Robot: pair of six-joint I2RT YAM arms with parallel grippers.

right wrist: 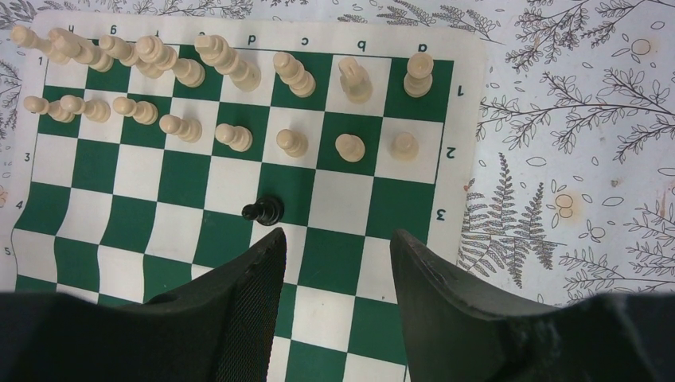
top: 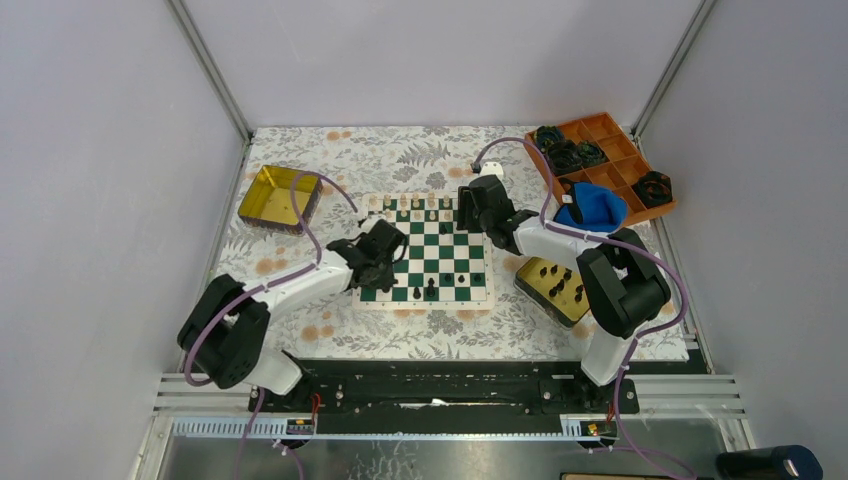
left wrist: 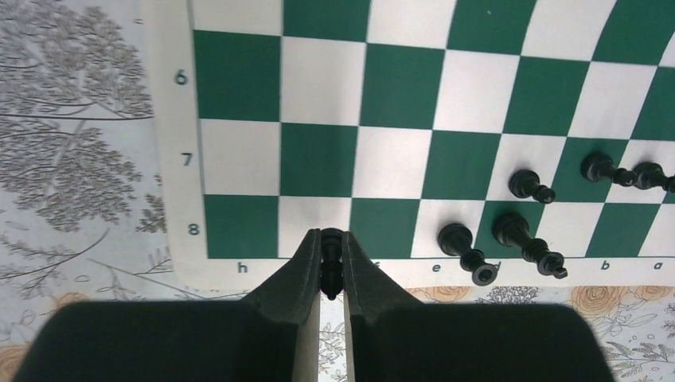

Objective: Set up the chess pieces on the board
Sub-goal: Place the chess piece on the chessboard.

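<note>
The green-and-white board (top: 447, 243) lies mid-table. In the left wrist view my left gripper (left wrist: 331, 239) is shut on a small black chess piece (left wrist: 331, 263), upright over the board's (left wrist: 398, 119) row-8 edge near the g square. Several black pieces (left wrist: 525, 237) stand or lean on rows 7 and 8 to its right. My right gripper (right wrist: 334, 235) hangs open and empty above the board (right wrist: 103, 167), just short of a lone black pawn (right wrist: 264, 211) standing on row 3. Cream pieces (right wrist: 231, 137) fill rows 1 and 2 beyond it.
A gold tin (top: 278, 197) sits left of the board. Another gold tin (top: 555, 285) at the right holds several black pieces. An orange compartment tray (top: 610, 165) with black rings and a blue object (top: 590, 207) stands at the back right.
</note>
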